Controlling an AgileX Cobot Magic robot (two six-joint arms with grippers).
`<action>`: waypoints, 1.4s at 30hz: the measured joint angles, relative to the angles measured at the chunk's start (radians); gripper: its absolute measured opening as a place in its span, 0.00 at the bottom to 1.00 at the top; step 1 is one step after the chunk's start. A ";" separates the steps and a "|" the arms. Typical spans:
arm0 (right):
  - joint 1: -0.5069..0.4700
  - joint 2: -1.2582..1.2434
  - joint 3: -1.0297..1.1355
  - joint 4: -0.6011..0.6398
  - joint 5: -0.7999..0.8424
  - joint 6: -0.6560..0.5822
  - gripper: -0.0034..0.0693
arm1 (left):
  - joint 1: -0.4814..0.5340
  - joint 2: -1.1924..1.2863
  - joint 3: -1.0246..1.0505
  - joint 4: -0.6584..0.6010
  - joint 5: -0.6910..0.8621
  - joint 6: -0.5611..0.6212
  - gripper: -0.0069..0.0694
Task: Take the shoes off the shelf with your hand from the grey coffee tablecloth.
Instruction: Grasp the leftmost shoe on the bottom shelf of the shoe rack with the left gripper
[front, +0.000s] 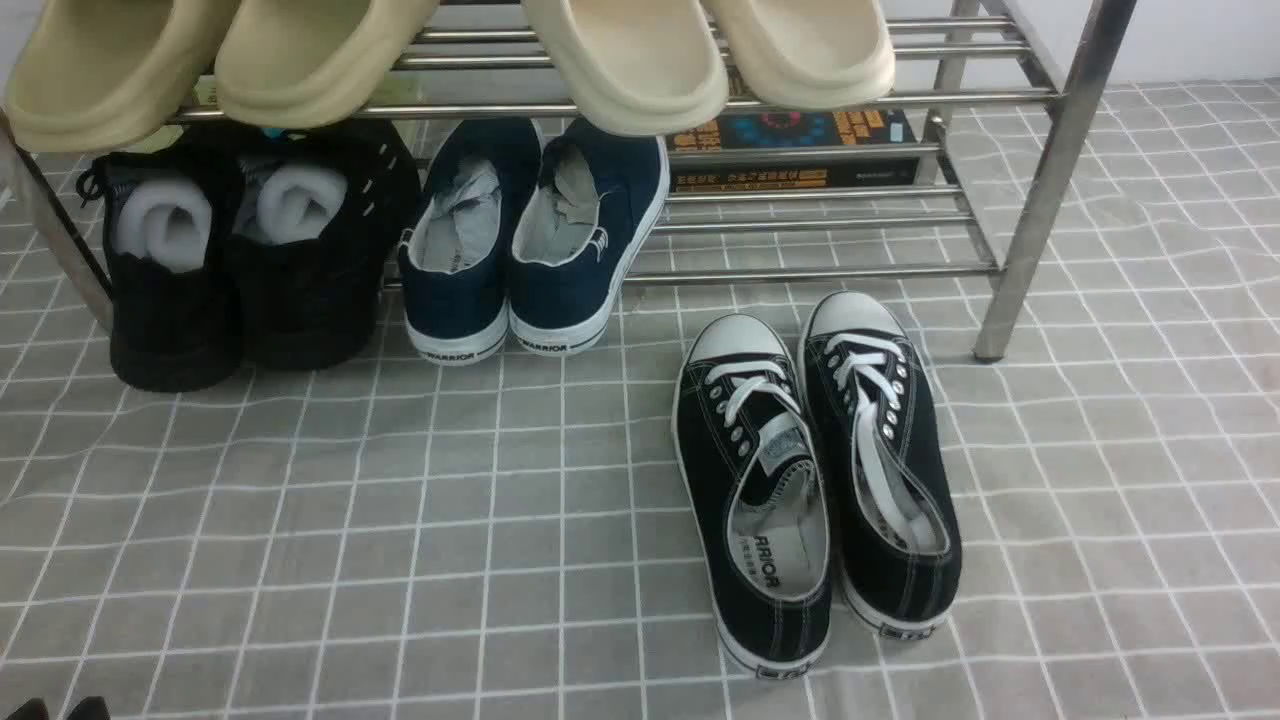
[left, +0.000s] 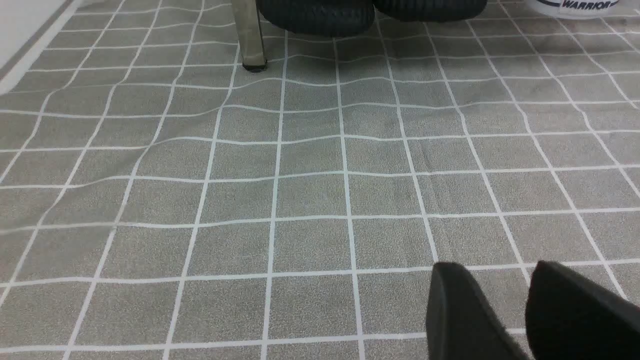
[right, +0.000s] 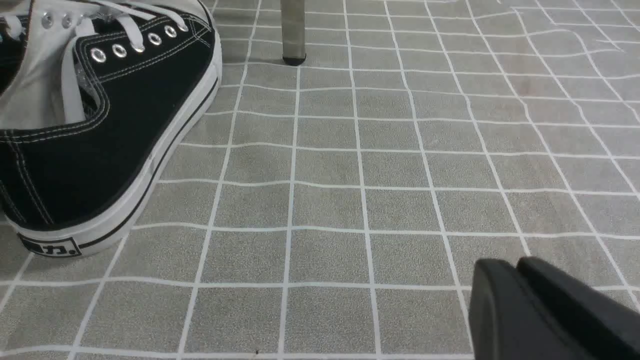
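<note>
On the lower tier of the shelf (front: 820, 272), the black sneakers (front: 300, 290) sit beside the navy pair (front: 575, 240), their removal apparently yet to be done. Canvas shoes (front: 880, 450) stand on the cloth (front: 480, 600) in front of the shelf. Well short of the shelf, the left gripper (left: 495, 285) has its jaws parted partway, holding nothing; the right gripper's (right: 512, 270) are clenched together, gripping nothing visible.

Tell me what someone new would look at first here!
Probably the black canvas sneakers with white laces and toe caps, out in front of the shiny steel shoe rack towards its right end. Next, perhaps, the chunky cream-coloured slip-on shoes up on its higher tier.
</note>
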 joint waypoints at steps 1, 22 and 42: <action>0.000 0.000 0.000 0.000 0.000 0.000 0.13 | 0.000 0.000 0.000 0.000 0.000 0.000 0.41; 0.000 0.000 0.000 0.000 0.000 0.000 0.18 | 0.000 0.000 0.000 0.000 0.000 0.000 0.41; 0.000 0.000 0.000 0.000 0.000 0.000 0.22 | 0.000 0.000 0.003 -0.650 -0.191 -0.677 0.41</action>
